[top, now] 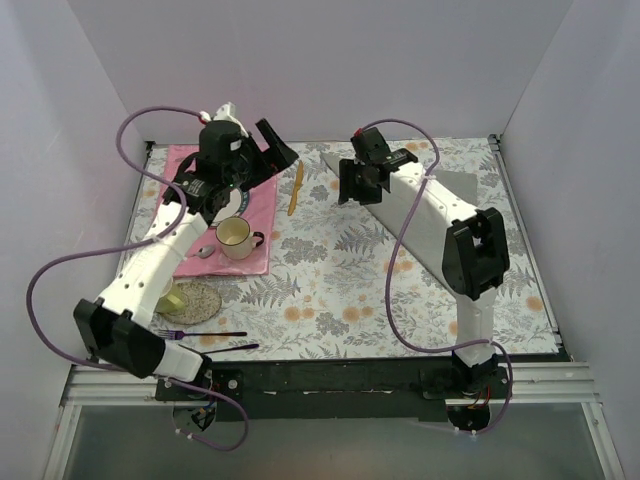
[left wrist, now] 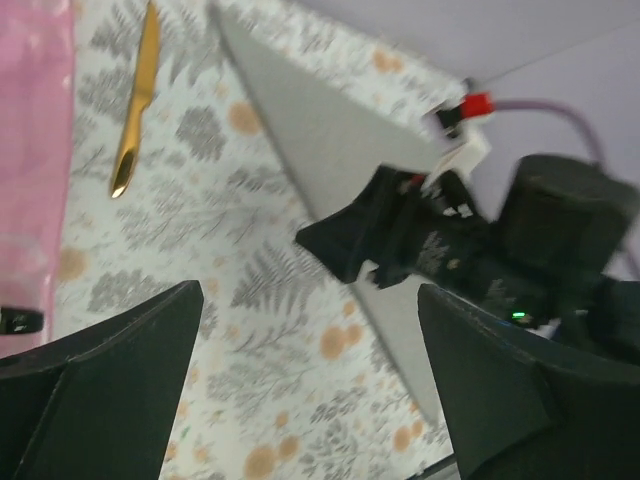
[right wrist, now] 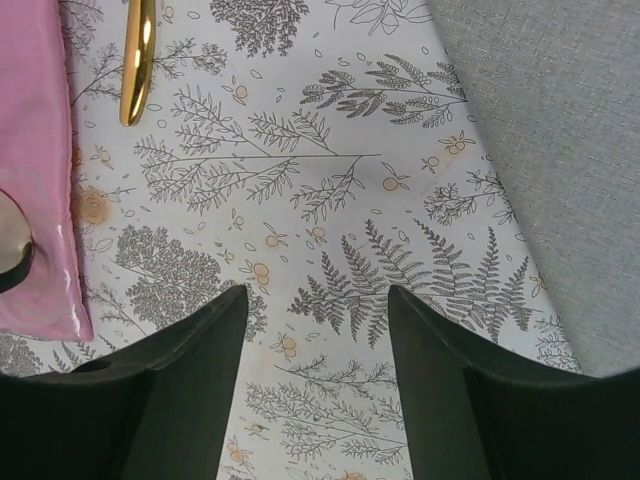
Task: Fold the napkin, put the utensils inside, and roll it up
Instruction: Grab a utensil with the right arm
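Note:
The grey napkin (top: pixel 455 185) lies folded into a triangle at the back right of the table, partly under my right arm. It also shows in the left wrist view (left wrist: pixel 320 130) and the right wrist view (right wrist: pixel 550 150). The slim orange-tan utensil (top: pixel 296 188) lies alone on the tablecloth between the placemat and the napkin, and is seen in both wrist views (left wrist: pixel 135 110) (right wrist: pixel 138 60). My left gripper (top: pixel 265 155) (left wrist: pixel 310 330) is open and empty, raised over the placemat's far right corner. My right gripper (top: pixel 350 188) (right wrist: pixel 318 300) is open and empty above bare cloth, just left of the napkin.
A pink placemat (top: pixel 190 165) at the back left holds a cream mug (top: pixel 235 237). A round woven coaster (top: pixel 190 300), a purple-handled fork (top: pixel 185 333) and a thin black utensil (top: pixel 230 347) lie near the left front. Walls enclose the table.

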